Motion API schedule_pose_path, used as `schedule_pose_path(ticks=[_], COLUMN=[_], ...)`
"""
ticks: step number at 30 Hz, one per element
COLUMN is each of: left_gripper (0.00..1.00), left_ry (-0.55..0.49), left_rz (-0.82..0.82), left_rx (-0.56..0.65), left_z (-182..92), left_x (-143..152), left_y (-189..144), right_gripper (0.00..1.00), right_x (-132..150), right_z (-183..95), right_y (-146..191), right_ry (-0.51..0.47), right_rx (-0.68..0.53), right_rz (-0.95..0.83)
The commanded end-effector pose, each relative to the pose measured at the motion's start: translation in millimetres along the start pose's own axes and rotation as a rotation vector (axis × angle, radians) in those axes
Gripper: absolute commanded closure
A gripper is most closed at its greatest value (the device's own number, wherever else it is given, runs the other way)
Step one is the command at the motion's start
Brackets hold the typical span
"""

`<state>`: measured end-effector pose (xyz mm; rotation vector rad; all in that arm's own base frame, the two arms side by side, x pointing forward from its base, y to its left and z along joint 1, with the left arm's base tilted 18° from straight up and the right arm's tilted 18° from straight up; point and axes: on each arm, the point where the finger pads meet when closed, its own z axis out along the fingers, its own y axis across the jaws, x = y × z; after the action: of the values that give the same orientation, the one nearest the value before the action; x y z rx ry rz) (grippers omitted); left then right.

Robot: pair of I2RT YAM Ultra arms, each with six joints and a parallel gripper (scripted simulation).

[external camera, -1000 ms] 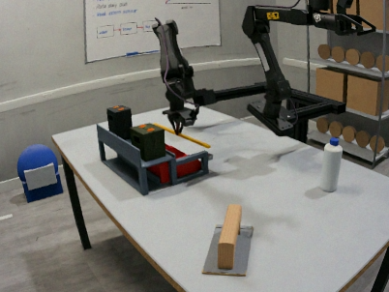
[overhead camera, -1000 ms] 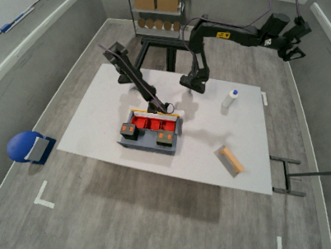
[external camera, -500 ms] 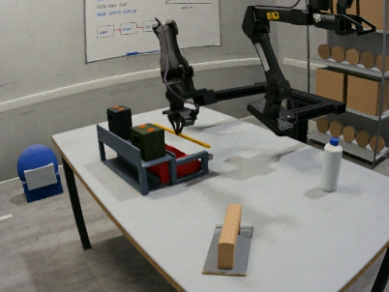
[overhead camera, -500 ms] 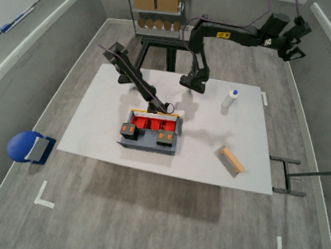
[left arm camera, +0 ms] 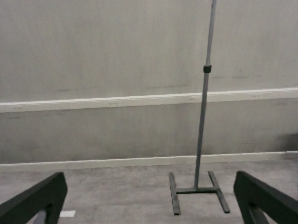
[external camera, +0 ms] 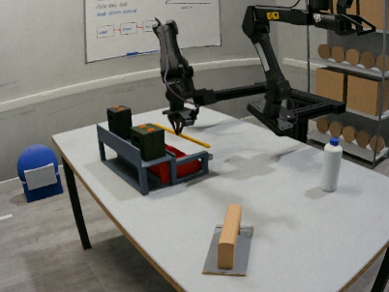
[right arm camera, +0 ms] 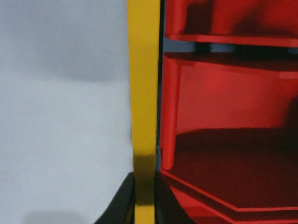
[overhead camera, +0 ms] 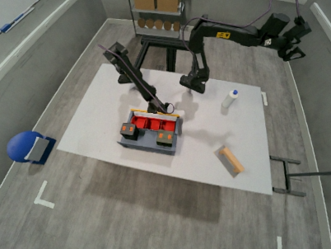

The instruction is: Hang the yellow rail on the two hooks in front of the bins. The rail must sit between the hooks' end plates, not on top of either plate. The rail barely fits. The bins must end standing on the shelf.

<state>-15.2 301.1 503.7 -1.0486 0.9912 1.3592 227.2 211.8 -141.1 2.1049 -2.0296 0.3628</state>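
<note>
Grey walls (overhead camera: pixel 29 49) (external camera: pixel 44 48) (left arm camera: pixel 100 50) with white rails enclose a grey wood-look floor (overhead camera: pixel 136 214) (external camera: pixel 29 232) (left arm camera: pixel 120 192).

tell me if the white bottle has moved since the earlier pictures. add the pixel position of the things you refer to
No. The white bottle (overhead camera: pixel 229 100) (external camera: pixel 331 166) stands where it did, on the same spot of the table (overhead camera: pixel 251 124) (external camera: pixel 290 218), just as far from the trowel (overhead camera: pixel 231 159) (external camera: pixel 229 237).
</note>
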Motion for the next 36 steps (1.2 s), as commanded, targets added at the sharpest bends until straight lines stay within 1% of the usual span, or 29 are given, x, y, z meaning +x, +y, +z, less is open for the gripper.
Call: schedule_pose_path(ticks=[1,4,6,21,25,36], left_gripper=[0.00,0.00,0.00,0.00,0.00,0.00], left_ry=[-0.052,-0.052,-0.052,-0.052,-0.052,-0.052], left_rz=[0.007,0.007,0.007,0.007,0.007,0.007], left_rx=[-0.006,-0.006,-0.006,-0.006,-0.006,-0.006], left_z=[-9.3,-9.3,-9.3,-9.3,-9.3,-9.3], left_x=[-17.1,-17.1,-17.1,-17.1,-17.1,-17.1], left_y=[3.1,3.1,3.1,3.1,3.1,3.1], right_gripper=[1.00,1.00,1.00,1.00,1.00,1.00], right_x=[-4.9,-4.1,-5.7,-3.7,-5.9,-6.5], right_z=[-4.2,-1.9,-7.8,0.1,-7.1,-7.6], right_y=[-1.3,-0.6,-3.8,-0.3,-3.8,-4.3], right_ry=[-0.016,-0.012,-0.025,-0.009,-0.025,-0.027], right_rx=[0.009,0.005,0.016,0.002,0.015,0.017], right_rz=[0.009,0.007,0.013,0.008,0.013,0.013])
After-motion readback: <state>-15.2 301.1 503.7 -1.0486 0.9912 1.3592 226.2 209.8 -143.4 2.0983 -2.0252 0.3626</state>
